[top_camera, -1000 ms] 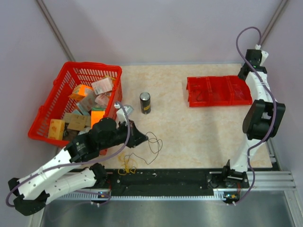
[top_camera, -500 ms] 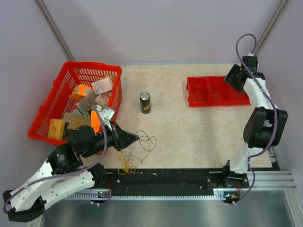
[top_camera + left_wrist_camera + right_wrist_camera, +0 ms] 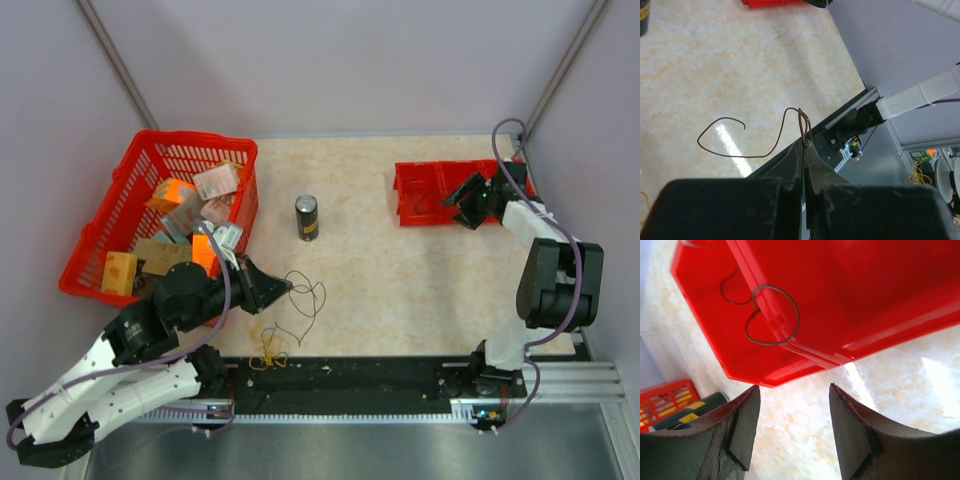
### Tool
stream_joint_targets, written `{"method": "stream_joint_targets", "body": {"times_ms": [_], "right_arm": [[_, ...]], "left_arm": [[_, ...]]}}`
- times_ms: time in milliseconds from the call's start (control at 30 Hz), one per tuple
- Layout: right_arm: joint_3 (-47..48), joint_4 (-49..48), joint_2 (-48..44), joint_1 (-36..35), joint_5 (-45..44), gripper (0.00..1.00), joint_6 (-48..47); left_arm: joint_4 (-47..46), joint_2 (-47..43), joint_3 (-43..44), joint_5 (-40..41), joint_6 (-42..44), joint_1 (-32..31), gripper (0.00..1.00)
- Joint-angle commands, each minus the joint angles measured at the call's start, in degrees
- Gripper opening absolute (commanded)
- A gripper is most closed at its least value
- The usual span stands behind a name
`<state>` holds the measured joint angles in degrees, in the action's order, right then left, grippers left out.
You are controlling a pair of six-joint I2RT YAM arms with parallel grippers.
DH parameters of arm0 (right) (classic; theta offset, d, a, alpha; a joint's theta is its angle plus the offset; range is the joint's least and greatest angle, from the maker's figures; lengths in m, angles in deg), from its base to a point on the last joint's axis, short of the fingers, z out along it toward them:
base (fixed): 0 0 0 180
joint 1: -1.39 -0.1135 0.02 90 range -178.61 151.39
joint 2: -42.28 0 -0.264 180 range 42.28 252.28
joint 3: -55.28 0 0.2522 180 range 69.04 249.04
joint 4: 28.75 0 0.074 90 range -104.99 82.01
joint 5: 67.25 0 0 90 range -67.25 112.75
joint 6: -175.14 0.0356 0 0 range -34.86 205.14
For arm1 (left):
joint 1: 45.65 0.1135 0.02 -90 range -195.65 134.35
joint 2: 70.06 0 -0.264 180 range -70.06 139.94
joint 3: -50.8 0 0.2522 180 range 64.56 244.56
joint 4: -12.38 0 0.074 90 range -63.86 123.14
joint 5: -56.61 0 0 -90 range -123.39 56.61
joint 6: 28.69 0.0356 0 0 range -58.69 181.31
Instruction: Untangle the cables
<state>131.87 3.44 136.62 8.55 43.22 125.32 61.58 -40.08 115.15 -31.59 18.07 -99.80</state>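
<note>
My left gripper [image 3: 804,144] is pinched fully closed on the black wire [image 3: 756,156] of the cables [image 3: 300,305]. They sprawl on the surface [image 3: 400,280] at 6 o'clock from the can [image 3: 307,217], with the yellow wire [image 3: 268,350] at 7 o'clock of the black. My right gripper [image 3: 795,425] gapes wide, holding nothing, over the red tray [image 3: 850,300].

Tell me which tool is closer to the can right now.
Left. The left tool sits just near-left of the black can, pinching the dark wire. The right tool is over the red tray, far to the can's right.
</note>
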Motion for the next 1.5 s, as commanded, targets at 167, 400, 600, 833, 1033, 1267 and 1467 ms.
{"method": "stream_joint_targets", "body": {"times_ms": [167,400,600,833,1033,1267,1467], "right_arm": [[1.2,-9.3,-1.4,-2.1,-0.1,0.56,8.2],[4.5,-10.3,2.4,-4.5,-4.9,0.51,10.5],[7.5,-8.6,4.0,-5.0,-8.9,0.4,12.6],[13.0,-6.0,8.7,-6.8,-12.3,0.37,11.7],[19.9,-2.7,13.1,-10.6,-17.1,0.27,7.4],[27.2,0.0,19.0,-16.4,-28.4,0.1,-5.1],[22.9,1.0,14.6,-17.0,-24.6,0.18,-6.8]], "left_arm": [[0.4,4.2,3.6,2.4,1.0,0.1,0.0],[0.1,5.3,4.2,1.0,1.4,0.1,0.0],[-0.8,6.2,4.3,-0.5,1.9,0.1,0.0],[-2.3,7.3,3.5,-1.5,2.4,0.1,0.0],[-2.3,7.7,3.8,-1.4,3.3,0.1,0.0],[-2.5,8.3,3.7,-1.5,3.2,0.1,0.0],[-2.6,7.8,3.2,-1.5,2.6,0.1,0.0]]}}
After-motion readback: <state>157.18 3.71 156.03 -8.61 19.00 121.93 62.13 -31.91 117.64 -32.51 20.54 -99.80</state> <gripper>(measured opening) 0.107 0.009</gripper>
